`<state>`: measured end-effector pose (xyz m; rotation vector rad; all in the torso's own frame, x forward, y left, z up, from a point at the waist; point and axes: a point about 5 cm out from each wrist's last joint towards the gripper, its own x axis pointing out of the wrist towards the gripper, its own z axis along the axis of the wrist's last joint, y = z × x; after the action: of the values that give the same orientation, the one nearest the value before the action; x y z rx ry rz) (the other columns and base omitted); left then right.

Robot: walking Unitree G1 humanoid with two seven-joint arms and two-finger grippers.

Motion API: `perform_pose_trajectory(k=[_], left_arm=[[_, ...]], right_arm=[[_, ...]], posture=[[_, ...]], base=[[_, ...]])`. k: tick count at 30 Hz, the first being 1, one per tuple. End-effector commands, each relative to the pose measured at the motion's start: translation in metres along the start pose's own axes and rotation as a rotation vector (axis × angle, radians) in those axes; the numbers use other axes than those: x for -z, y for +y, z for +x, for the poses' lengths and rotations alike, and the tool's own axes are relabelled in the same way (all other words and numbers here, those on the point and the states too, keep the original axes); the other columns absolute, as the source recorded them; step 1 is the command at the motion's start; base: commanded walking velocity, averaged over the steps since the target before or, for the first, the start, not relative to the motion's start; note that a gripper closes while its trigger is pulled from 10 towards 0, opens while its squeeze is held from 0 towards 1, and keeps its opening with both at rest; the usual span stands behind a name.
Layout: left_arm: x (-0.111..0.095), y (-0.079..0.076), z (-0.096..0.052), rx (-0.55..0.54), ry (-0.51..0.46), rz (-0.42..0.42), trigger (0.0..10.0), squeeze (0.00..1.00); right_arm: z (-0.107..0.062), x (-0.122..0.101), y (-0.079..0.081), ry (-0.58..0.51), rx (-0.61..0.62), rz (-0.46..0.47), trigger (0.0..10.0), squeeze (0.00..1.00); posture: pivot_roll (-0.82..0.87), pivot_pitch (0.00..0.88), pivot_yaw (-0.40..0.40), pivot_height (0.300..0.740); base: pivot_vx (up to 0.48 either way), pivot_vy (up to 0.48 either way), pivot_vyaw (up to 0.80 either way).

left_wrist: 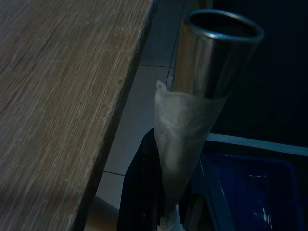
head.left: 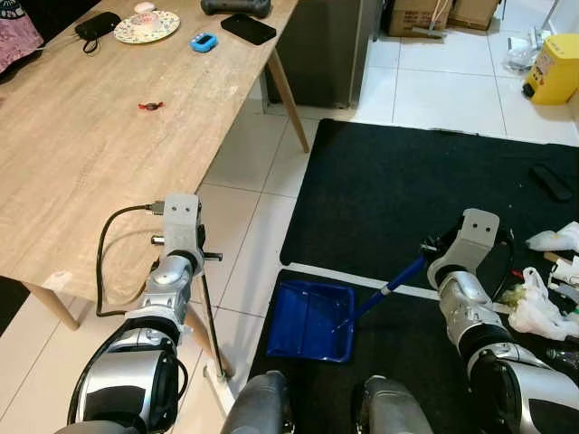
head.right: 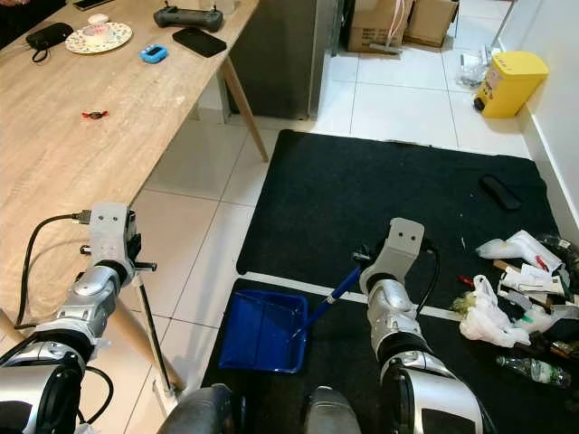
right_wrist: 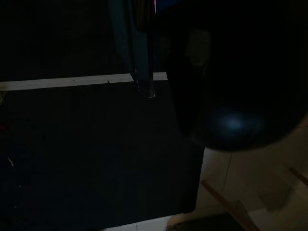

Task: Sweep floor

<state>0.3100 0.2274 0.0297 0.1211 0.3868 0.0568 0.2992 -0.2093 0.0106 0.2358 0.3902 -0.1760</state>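
Observation:
My left gripper (left_wrist: 159, 202) is shut on a metal broom handle (left_wrist: 211, 62) wrapped in pale tape. In the eye views the thin pole (head.left: 210, 316) runs from that wrist down to a white foot (head.left: 217, 372) on the tiles beside the table. A blue dustpan (head.left: 308, 318) lies on the black rug (head.left: 416, 190) just ahead of my feet. Its blue handle (head.left: 389, 289) slants up to my right gripper (head.left: 427, 253), which is shut on it. The right wrist view is very dark, with the blue handle (right_wrist: 139, 48) just made out.
A wooden table (head.left: 90, 163) with small items stands on the left, its leg (head.left: 288, 99) near the rug corner. Litter, bags and a bottle (head.left: 543, 298) are piled at the rug's right edge. A yellow bin (head.left: 554, 68) and cardboard boxes (head.left: 425, 16) stand farther back.

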Motion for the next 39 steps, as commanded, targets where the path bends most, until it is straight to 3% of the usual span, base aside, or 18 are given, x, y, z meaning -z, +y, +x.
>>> perform_pose_trajectory(k=[1,39], left_arm=[[0.0079,-0.0061,-0.0025,0.019,0.016,-0.014,10.0,0.0],[0.0093,-0.0063,-0.0043,0.036,0.005,-0.008,10.0,0.0]], right_arm=[[-0.0015,0.0064,0.0031,0.022,-0.014,-0.004,10.0,0.0],[-0.0021,0.0072,0.0018,0.024,-0.009,0.0,10.0,0.0]], posture=[[0.01,0.0,0.027,0.74],[0.01,0.0,0.027,0.74]], base=[[0.0,0.0,0.0],[0.0,-0.416,0.0]])
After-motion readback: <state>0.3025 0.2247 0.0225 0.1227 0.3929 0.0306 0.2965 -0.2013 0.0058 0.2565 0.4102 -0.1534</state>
